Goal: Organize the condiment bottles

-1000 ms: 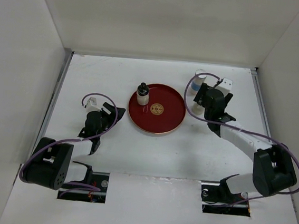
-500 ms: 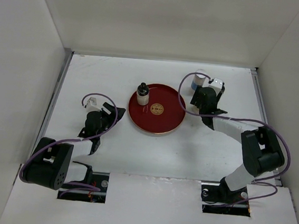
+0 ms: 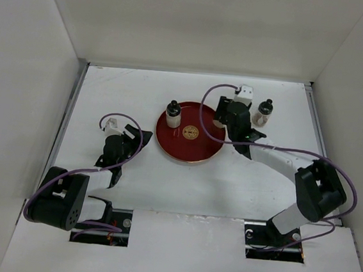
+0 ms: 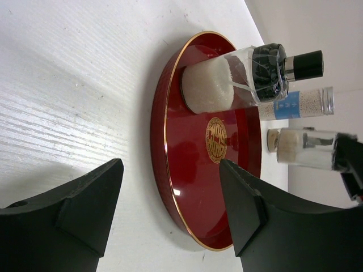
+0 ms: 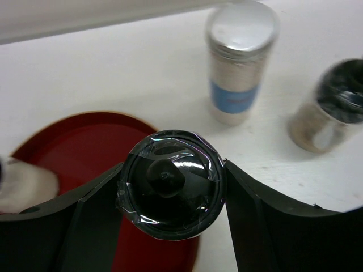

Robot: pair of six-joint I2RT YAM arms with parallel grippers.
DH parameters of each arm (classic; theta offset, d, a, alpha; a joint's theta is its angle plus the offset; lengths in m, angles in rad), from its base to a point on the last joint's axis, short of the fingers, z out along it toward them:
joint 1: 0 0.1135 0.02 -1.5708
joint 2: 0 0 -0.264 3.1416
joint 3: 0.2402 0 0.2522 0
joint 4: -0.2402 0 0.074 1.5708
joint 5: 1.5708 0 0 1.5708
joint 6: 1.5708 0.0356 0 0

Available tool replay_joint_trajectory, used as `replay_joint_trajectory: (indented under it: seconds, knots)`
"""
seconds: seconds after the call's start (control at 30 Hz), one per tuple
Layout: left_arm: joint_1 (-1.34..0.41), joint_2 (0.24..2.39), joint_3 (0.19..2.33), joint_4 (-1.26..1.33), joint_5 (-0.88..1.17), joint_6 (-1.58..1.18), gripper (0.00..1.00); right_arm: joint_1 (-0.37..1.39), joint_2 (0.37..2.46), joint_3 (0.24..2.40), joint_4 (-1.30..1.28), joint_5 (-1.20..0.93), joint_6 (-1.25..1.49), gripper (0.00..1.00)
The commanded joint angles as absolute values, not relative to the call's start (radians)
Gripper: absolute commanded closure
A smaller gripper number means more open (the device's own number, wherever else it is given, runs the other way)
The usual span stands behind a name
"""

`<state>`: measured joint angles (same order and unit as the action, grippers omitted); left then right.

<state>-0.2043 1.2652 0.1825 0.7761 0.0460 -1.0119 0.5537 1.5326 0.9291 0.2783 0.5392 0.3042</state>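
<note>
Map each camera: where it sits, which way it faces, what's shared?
Top external: above and behind the bases, looking down on the table, red tray, left arm and right arm.
Left wrist: low behind the open left gripper, facing the tray along the tabletop; both fingers show.
Right wrist: above the right gripper, looking down, shut on a shaker.
Shared: both wrist views show the blue-banded cylinder.

My left gripper is spread wide, both fingers just short of the tray. One shaker, with white contents and a black cap, stands on the tray between its emblem and rim. Past the tray's far rim I see a blue-banded cylinder, a second shaker beside it, and a sliver of a third shaker.
</note>
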Motion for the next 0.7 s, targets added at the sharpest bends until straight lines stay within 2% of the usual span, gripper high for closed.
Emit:
replay_joint_trajectory:
  seconds: [0.0, 0.3, 0.43, 0.47, 0.6, 0.67]
  knots:
    - [-0.206, 1.259, 0.184, 0.839, 0.054, -1.019, 0.33, 0.610, 1.610, 1.064, 0.387, 0.502, 0.314, 0.37]
    - [-0.203, 1.249, 0.179, 0.839, 0.055, -1.020, 0.33, 0.665, 1.916, 1.331, 0.357, 0.480, 0.296, 0.36]
    - [-0.199, 1.253, 0.179, 0.841, 0.061, -1.023, 0.33, 0.677, 1.979, 1.364, 0.353, 0.486, 0.310, 0.34]
    - [-0.200, 1.252, 0.179, 0.841, 0.061, -1.023, 0.33, 0.682, 1.983, 1.367, 0.350, 0.489, 0.310, 0.30]
    - [-0.203, 1.262, 0.183, 0.841, 0.058, -1.022, 0.33, 0.691, 1.930, 1.338, 0.350, 0.494, 0.305, 0.02]
    - [-0.203, 1.261, 0.183, 0.841, 0.057, -1.020, 0.33, 0.691, 1.855, 1.298, 0.350, 0.497, 0.295, 0.00]
